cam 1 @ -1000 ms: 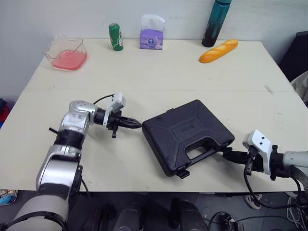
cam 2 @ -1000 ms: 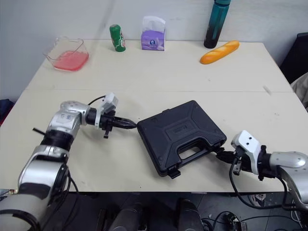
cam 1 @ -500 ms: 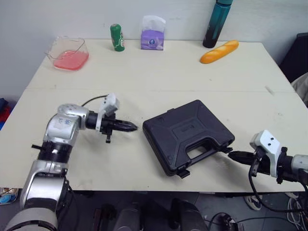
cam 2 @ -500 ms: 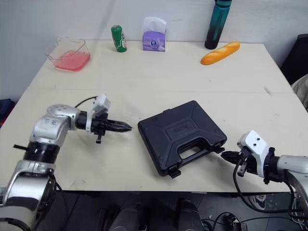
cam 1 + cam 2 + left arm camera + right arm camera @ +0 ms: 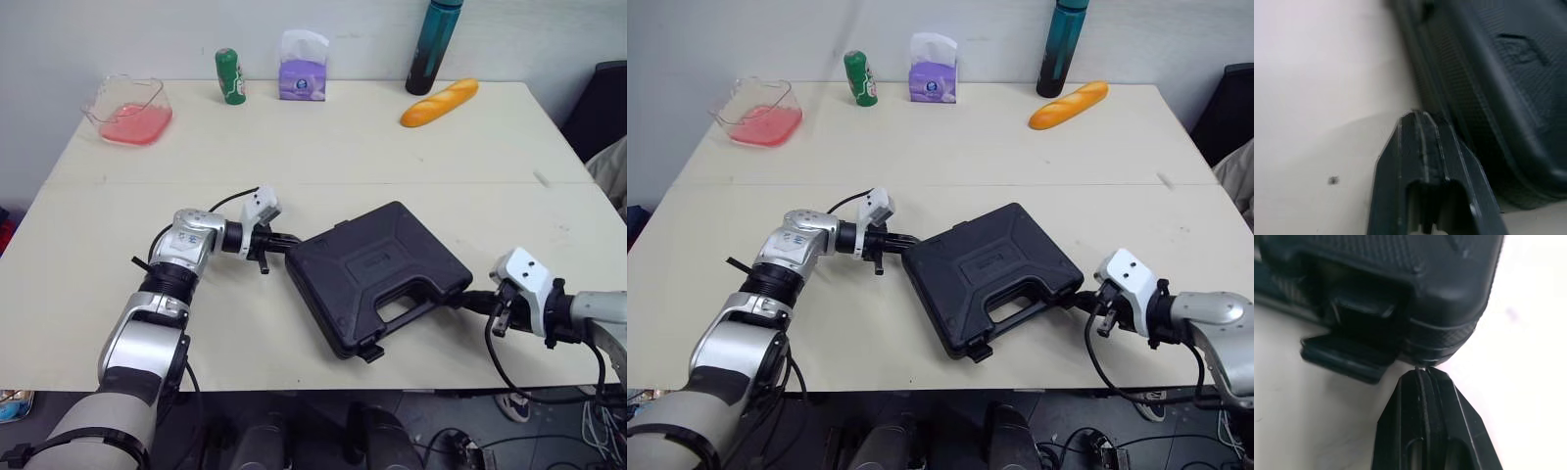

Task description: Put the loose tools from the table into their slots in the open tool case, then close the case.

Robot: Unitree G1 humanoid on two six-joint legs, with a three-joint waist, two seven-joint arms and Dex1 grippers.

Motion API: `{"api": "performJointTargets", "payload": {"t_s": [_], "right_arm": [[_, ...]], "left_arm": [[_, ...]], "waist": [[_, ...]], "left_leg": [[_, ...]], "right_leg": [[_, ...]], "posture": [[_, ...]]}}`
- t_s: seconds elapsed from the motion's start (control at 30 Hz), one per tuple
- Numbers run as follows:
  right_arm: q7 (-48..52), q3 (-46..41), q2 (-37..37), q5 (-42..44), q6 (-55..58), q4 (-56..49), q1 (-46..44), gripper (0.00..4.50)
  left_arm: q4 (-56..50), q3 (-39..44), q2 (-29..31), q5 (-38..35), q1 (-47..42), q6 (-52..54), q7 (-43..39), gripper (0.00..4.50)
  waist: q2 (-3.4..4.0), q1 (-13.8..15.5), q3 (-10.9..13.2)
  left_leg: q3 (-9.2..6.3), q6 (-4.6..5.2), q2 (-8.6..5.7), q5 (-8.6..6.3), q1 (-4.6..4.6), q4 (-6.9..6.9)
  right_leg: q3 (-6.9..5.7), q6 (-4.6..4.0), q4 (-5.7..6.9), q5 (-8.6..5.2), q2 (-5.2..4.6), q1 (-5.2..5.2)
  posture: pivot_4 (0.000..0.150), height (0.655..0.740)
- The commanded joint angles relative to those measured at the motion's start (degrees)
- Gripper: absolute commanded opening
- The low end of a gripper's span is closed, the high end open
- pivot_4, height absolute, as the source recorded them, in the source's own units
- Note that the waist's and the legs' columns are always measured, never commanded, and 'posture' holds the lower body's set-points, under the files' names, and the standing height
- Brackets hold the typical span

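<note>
One black tool case (image 5: 377,274) lies closed near the worktop's (image 5: 323,147) front edge. The left gripper (image 5: 284,239), fingers pressed together and empty, sits at its left corner. The right gripper (image 5: 470,300), likewise pinched together, meets its right corner beside a latch (image 5: 1347,357). Well apart along the far edge stand one pink tub (image 5: 127,103), one green can (image 5: 229,76), one tissue pack (image 5: 302,67), one dark bottle (image 5: 427,49) and one bread loaf (image 5: 439,103).

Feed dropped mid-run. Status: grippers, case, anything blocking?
Left gripper shut, tip at left corner of tool case. Right gripper shut, tip at right corner beside open latch. Lid down. Bread, bottle far back.
</note>
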Motion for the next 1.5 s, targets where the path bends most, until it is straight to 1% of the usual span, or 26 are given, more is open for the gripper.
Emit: {"api": "performJointTargets", "payload": {"t_s": [0.03,0.13,0.23,0.33,0.4,0.47,0.53,0.6,0.67,0.73,0.87,1.0,1.1,1.2,1.33,1.5], "right_arm": [[-0.5,-0.4,1.2,0.3,-1.6,-0.9,-2.6,0.01],[-0.6,-0.2,1.9,0.1,-1.2,-0.8,-2.9,0.01],[-0.8,-0.7,1.5,-0.6,-1.5,-1.1,-1.4,0.01],[-2.1,-3.1,0.5,-1.0,-0.5,-1.4,0.9,0.01],[-3.5,-5.9,0.0,-0.8,0.8,-2.1,2.8,0.01],[-5.1,-8.6,0.7,0.2,2.7,-3.4,4.2,0.01],[-6.2,-10.0,1.3,0.7,3.7,-4.4,5.2,0.01],[-7.6,-10.9,2.3,0.9,4.5,-5.5,6.0,0.01],[-8.9,-11.2,3.4,1.2,5.1,-6.3,6.0,0.01],[-9.8,-11.2,4.2,1.5,5.5,-6.9,5.8,0.01],[-11.4,-10.2,5.2,1.7,6.6,-8.4,5.1,0.01],[-12.6,-9.3,5.8,1.7,7.6,-9.4,4.8,0.01],[-13.5,-8.6,6.4,1.5,8.1,-10.1,4.6,0.01],[-14.1,-8.1,6.8,1.6,8.5,-10.6,4.4,0.01],[-14.6,-6.9,7.2,1.9,8.9,-11.2,3.4,0.01],[-15.1,-5.6,8.0,2.8,10.4,-12.2,0.6,0.01]], "left_arm": [[-11.7,-1.4,2.4,-4.4,4.3,4.6,-7.4,0.03],[-19.1,-1.6,4.8,-5.5,8.3,7.8,-8.1,0.03],[-21.9,-1.0,5.8,-5.4,9.8,9.0,-6.0,0.03],[-22.0,0.4,6.6,-5.7,8.0,10.1,-4.2,0.03],[-22.8,1.8,6.5,-7.9,5.1,12.9,-4.1,0.03],[-24.6,2.6,5.0,-11.1,2.1,15.8,-4.3,0.03],[-25.7,2.4,3.1,-12.8,-0.2,17.3,-3.6,0.03],[-24.7,0.7,-1.4,-12.2,-3.0,16.8,-0.8,0.03],[-20.1,-2.4,-7.6,-9.3,-6.4,13.4,2.5,0.03],[-13.3,-5.1,-12.7,-5.5,-9.5,8.5,5.9,0.03],[1.2,-7.8,-20.5,-0.4,-15.2,0.0,10.6,0.03],[12.8,-9.3,-26.7,3.0,-19.5,-7.2,11.7,0.03],[19.4,-10.3,-29.5,6.2,-21.2,-11.0,13.4,0.03],[23.6,-14.3,-31.0,11.7,-20.8,-17.1,15.4,0.03],[25.7,-19.2,-30.9,17.5,-18.2,-23.5,14.7,0.03],[26.8,-19.6,-31.1,19.8,-17.3,-24.5,15.5,0.03]], "waist": [[0.0,0.0,0.0],[0.01,0.3,0.0],[0.01,0.9,0.0],[0.01,0.9,0.0],[0.01,0.9,0.0],[0.01,0.9,0.0],[0.01,0.9,0.0],[0.04,1.0,0.0],[0.04,1.1,0.0],[0.03,1.4,0.0],[0.04,1.2,0.0],[0.04,1.0,0.0],[0.04,1.0,0.0],[0.04,0.9,0.0],[-0.08,1.1,-0.1],[-0.34,1.1,-0.6]], "left_leg": [[0.0,0.0,0.0,0.0,0.0,0.0],[-0.02,0.0,-0.02,0.0,-0.02,0.02],[-0.17,0.0,-0.02,0.0,-0.03,0.18],[-0.27,0.01,-0.04,0.0,-0.04,0.25],[-0.29,0.01,-0.04,0.0,-0.06,0.25],[-0.31,0.01,-0.05,0.0,-0.1,0.25],[-0.32,0.01,-0.05,0.0,-0.12,0.27],[-0.32,0.01,-0.05,0.0,-0.07,0.27],[-0.34,0.01,-0.06,0.0,-0.04,0.27],[-0.35,0.01,-0.07,0.01,-0.04,0.3],[-0.22,0.02,-0.07,0.01,-0.06,0.25],[-0.19,0.02,-0.06,0.01,-0.06,0.15],[-0.18,0.03,-0.08,0.01,-0.07,0.15],[-0.2,0.04,-0.07,0.01,-0.03,0.15],[-0.27,0.05,-0.06,0.0,0.03,0.16],[-0.36,0.05,-0.05,-0.01,0.05,0.16]], "right_leg": [[0.0,0.0,-0.01,0.0,0.0,0.0],[0.0,0.0,-0.01,0.0,-0.02,0.0],[-0.03,0.0,0.02,0.0,-0.05,0.08],[-0.06,0.0,0.02,0.0,-0.07,0.16],[-0.08,0.0,0.02,0.0,-0.07,0.15],[-0.12,0.0,0.02,0.0,-0.06,0.15],[-0.14,0.0,0.02,0.0,-0.06,0.15],[-0.13,0.01,0.02,0.0,-0.06,0.21],[-0.14,0.01,0.01,0.01,-0.05,0.26],[-0.15,0.02,0.01,0.01,-0.03,0.28],[-0.05,0.04,0.0,0.03,0.0,0.17],[-0.07,0.03,-0.03,0.02,0.01,0.12],[-0.08,0.04,-0.07,0.02,-0.03,0.12],[-0.07,0.04,-0.08,0.02,-0.06,0.15],[-0.11,0.02,-0.1,0.03,-0.09,0.24],[-0.18,0.01,-0.15,0.03,-0.12,0.3]], "posture": [[0.15,0.7314],[0.15,0.7314],[0.15,0.7314],[0.15,0.7314],[0.15,0.7314],[0.15,0.7314],[0.15,0.7314],[0.15,0.7314],[0.15,0.7314],[0.15,0.7314],[0.15,0.7314],[0.15,0.7314],[0.15,0.7314],[0.15,0.7314],[0.15,0.7314],[0.15,0.7314]]}}
